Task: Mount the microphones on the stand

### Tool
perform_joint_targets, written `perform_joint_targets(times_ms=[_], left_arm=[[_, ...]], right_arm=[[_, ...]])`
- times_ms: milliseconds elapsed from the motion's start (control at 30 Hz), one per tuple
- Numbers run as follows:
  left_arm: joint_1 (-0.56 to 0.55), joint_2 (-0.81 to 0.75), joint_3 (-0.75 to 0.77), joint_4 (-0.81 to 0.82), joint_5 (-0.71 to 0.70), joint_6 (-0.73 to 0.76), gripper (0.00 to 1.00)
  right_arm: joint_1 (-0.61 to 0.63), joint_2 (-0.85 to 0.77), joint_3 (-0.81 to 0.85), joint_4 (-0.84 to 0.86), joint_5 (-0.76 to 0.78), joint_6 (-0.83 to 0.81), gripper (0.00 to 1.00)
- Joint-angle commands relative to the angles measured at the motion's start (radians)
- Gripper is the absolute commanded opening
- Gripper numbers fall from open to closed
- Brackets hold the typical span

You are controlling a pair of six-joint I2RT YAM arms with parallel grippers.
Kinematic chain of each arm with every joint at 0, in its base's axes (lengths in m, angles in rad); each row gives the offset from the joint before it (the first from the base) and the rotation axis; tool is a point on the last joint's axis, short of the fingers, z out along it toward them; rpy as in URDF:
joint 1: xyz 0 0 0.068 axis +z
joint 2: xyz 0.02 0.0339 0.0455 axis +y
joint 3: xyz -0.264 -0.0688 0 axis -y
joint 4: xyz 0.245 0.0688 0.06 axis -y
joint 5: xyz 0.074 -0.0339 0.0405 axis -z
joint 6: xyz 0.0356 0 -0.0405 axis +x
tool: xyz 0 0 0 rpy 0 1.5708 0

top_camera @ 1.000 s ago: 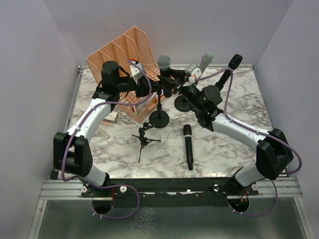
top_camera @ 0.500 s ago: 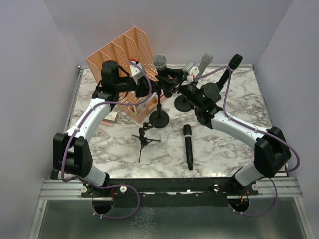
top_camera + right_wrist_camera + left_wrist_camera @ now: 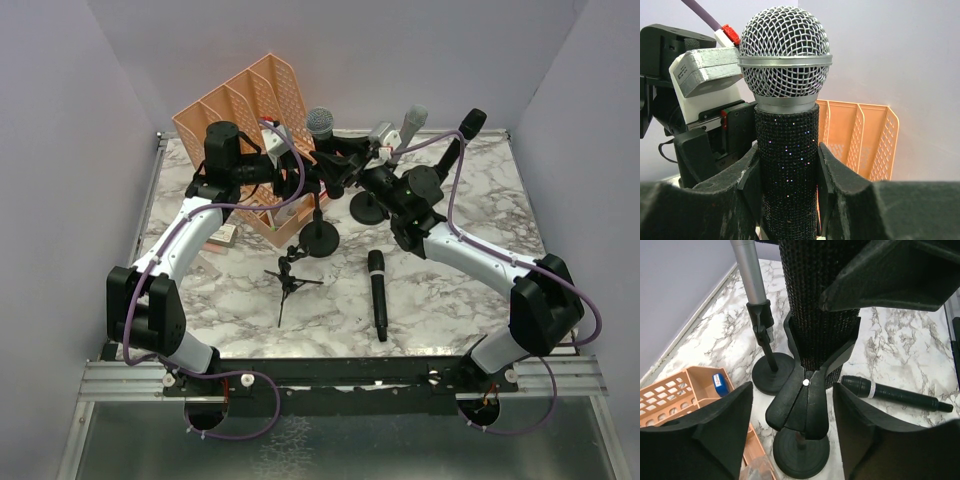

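My right gripper [image 3: 340, 160] [image 3: 786, 160] is shut on the microphone with a silver grille [image 3: 320, 122] [image 3: 785, 55] and holds its glittery black body upright in the clip [image 3: 800, 405] of a round-based stand [image 3: 320, 240] [image 3: 800, 452]. My left gripper [image 3: 300, 178] [image 3: 792, 390] is open, with one finger on each side of that clip and not touching it. A silver-grey microphone [image 3: 413, 122] [image 3: 751, 270] stands in a second stand [image 3: 368, 208]. One black microphone [image 3: 468, 128] stands clipped at the back right. Another black microphone [image 3: 377, 292] [image 3: 895, 394] lies flat on the table.
An orange file rack [image 3: 235, 100] [image 3: 860, 135] stands at the back left, close behind my left gripper. A small black tripod [image 3: 290, 280] lies on the marble table [image 3: 470, 300] in front of the stand. Grey walls close in the left, right and back sides.
My right gripper has barely moved the silver-grille microphone, keeping it at the stand's clip. My left gripper has stayed by the clip.
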State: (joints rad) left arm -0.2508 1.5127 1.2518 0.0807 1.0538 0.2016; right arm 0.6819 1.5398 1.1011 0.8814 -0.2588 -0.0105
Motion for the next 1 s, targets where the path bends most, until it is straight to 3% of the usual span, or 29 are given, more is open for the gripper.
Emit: perform_joint_targets(times_ms=[0, 167, 333, 800, 967], left_arm=[[-0.001, 0.001, 0.033, 0.011, -0.007, -0.004, 0.68], [-0.001, -0.002, 0.034, 0.006, -0.005, 0.002, 0.77], [0.0, -0.015, 0.018, -0.005, -0.023, 0.011, 0.83], [0.004, -0.122, -0.097, -0.019, -0.211, -0.041, 0.95], [0.007, -0.204, -0.172, -0.024, -0.283, -0.086, 0.98]], right_arm=[[0.013, 0.008, 0.018, -0.006, -0.006, 0.059, 0.42], [0.013, -0.015, 0.015, -0.035, 0.053, 0.063, 0.63], [0.013, -0.068, -0.003, -0.072, 0.124, 0.07, 0.73], [0.013, -0.372, -0.129, -0.339, 0.255, 0.18, 0.78], [0.013, -0.475, -0.189, -0.5, 0.35, 0.318, 0.78]])
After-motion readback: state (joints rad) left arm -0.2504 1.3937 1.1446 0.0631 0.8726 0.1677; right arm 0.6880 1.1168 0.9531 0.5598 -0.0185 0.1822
